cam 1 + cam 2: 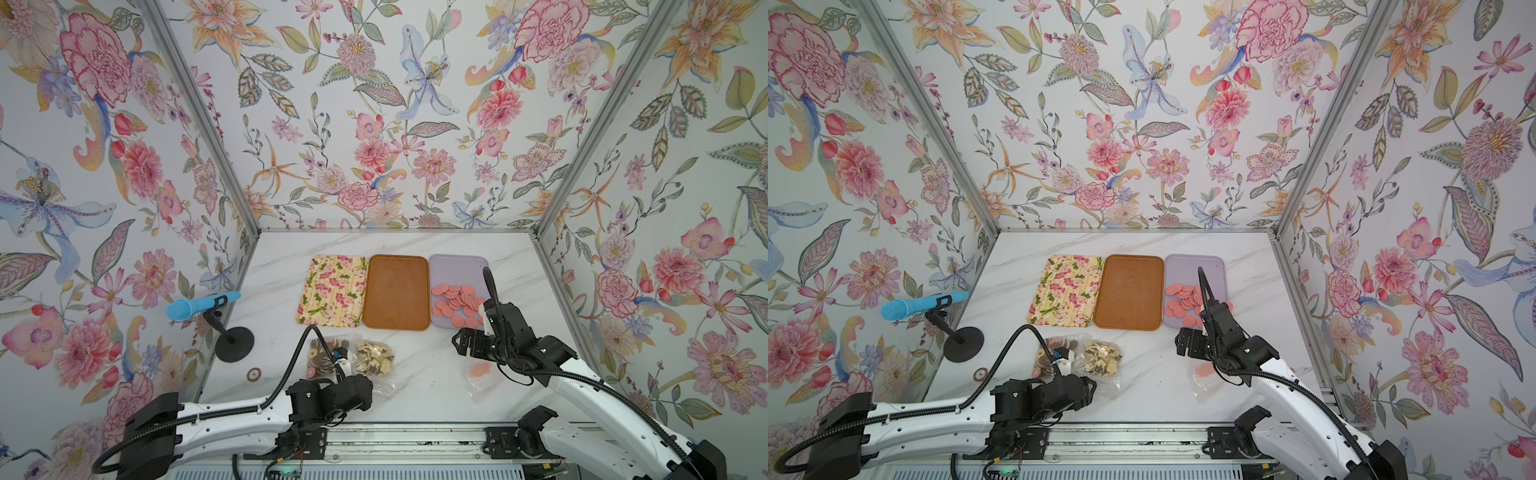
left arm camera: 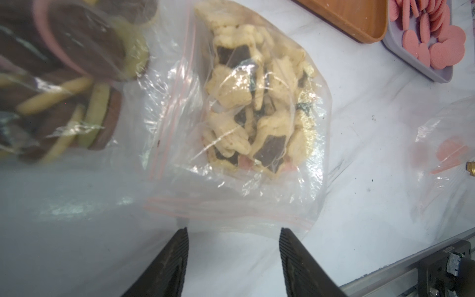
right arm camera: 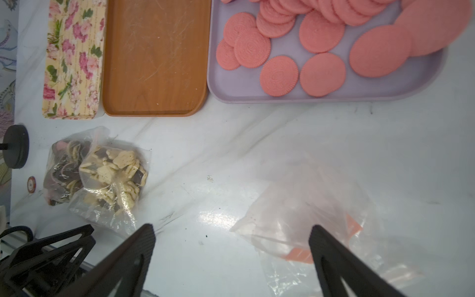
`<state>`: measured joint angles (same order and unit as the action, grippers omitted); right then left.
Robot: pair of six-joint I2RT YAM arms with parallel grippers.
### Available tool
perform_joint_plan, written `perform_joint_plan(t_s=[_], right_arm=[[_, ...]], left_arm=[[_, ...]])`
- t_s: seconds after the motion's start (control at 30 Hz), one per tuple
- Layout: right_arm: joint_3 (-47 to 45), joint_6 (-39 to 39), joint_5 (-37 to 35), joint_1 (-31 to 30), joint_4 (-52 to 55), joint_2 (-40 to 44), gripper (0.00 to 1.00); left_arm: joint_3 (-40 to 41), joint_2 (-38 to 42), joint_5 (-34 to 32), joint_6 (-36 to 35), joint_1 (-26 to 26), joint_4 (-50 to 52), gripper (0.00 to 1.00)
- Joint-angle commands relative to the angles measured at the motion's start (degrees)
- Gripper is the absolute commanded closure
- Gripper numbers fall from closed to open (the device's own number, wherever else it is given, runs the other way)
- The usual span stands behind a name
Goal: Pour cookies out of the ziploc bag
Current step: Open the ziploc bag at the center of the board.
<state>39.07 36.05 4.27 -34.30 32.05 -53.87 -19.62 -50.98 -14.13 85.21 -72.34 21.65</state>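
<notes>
Three bags on marble table [image 1: 424, 374], near front edge. Left gripper [image 2: 232, 231] jaws apart, empty, just short of zip edge of star-cookie bag [image 2: 257, 102]; patterned-rounds bag [image 1: 322, 357] overlaps it. Risk: pinch catches both films, or thin plastic slips, and cookies scatter on table instead of brown tray [image 1: 397, 291]. Right gripper [image 3: 232, 227] jaws wide apart, holding nothing, over limp near-empty bag [image 1: 482, 376]; few pink rounds inside may get missed. Poured pink cookies [image 1: 455, 301] lie on lilac tray [image 1: 457, 266]; right arm close by could knock them.
</notes>
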Motion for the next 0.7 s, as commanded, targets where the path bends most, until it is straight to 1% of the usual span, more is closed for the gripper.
perform_joint_plan(t_s=[0.0,0.13,0.2,0.33,0.47,0.67], right_arm=[[2.1,-1.9,2.8,-5.2,-10.1,-4.5,0.03],[3.9,-2.0,3.5,-9.4,-16.7,-11.1,0.03],[4.1,-2.0,4.0,-10.5,-20.2,-13.0,0.03],[5.0,-3.1,6.2,-11.6,-26.6,-18.1,0.03],[7.5,-4.5,9.8,-12.7,-31.7,-25.6,0.03],[9.7,-3.9,11.6,-14.5,-37.8,-32.7,0.04]], left_arm=[[0.8,1.0,1.3,2.0,-0.7,2.6,0.39],[3.1,2.6,0.9,5.1,-2.2,0.5,0.39],[3.8,3.6,-1.1,6.7,-3.6,0.4,0.39],[5.1,4.4,-3.9,8.0,-3.8,-1.8,0.39],[6.4,4.8,-7.1,10.4,-3.9,-4.1,0.40],[8.5,7.0,-11.4,11.3,-4.0,-8.8,0.44]])
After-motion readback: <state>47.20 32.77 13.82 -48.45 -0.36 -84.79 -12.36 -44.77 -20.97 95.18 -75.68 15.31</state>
